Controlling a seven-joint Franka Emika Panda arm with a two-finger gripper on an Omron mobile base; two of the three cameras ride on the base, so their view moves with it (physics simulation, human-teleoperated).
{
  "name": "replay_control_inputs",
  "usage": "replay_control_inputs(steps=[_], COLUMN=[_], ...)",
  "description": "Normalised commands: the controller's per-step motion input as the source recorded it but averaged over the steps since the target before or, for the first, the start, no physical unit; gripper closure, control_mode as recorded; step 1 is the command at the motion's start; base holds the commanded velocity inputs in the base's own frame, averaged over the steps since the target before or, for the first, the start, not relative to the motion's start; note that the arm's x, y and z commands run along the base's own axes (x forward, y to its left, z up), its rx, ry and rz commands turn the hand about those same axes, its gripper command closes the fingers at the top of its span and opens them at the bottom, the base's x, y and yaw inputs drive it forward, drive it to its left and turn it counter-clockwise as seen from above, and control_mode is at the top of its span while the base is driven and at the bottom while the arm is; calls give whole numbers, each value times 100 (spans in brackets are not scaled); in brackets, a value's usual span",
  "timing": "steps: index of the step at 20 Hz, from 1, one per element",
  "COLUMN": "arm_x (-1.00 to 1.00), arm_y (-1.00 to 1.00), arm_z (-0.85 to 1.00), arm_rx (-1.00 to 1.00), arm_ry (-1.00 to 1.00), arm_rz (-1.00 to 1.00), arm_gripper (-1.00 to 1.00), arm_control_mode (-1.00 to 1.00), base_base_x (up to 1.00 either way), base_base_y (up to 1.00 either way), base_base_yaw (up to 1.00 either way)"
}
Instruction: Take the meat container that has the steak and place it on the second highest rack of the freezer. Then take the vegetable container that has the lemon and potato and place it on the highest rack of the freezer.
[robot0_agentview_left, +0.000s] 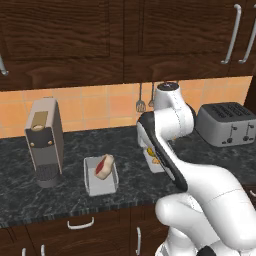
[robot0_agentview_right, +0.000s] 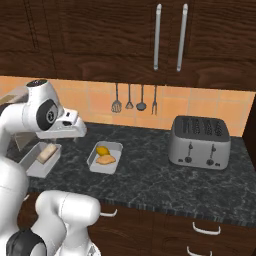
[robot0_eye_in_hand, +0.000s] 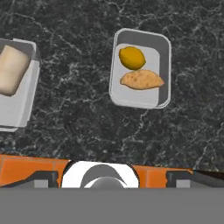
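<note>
In the right base view, bare dark counter (robot0_agentview_right: 145, 175) stretches between the vegetable container (robot0_agentview_right: 104, 157) at centre left and the toaster (robot0_agentview_right: 199, 142) at right. The meat container (robot0_agentview_right: 41, 159) sits apart at far left, a clear strip between the two. Upper cabinets (robot0_agentview_right: 125, 35) overhang, and a coffee machine (robot0_agentview_left: 45, 142) blocks the left base view's left side.

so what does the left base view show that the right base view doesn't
Left base view alone: a coffee machine standing left of the meat container, and the steak's red face. Right base view alone: the full vegetable container with the lemon beside the potato, and four hanging utensils. Both share: the dark marbled counter, both containers, the toaster and the orange tiled wall.
</note>
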Motion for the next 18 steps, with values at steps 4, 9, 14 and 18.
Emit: replay_control_inputs(steps=[4, 9, 14, 18], arm_x=[9, 3, 0, 3], arm_y=[31, 40, 54, 54], arm_z=[-64, -1, 18, 0], arm_rx=[-1, -6, -10, -7], arm_ry=[2, -4, 2, 15], arm_rz=[7, 13, 4, 7], arm_gripper=[-100, -100, -100, -100], arm_control_mode=[-100, -100, -100, -100], base_base_x=[0, 0, 0, 0], base_base_y=[0, 0, 0, 0], base_base_yaw=[0, 0, 0, 0])
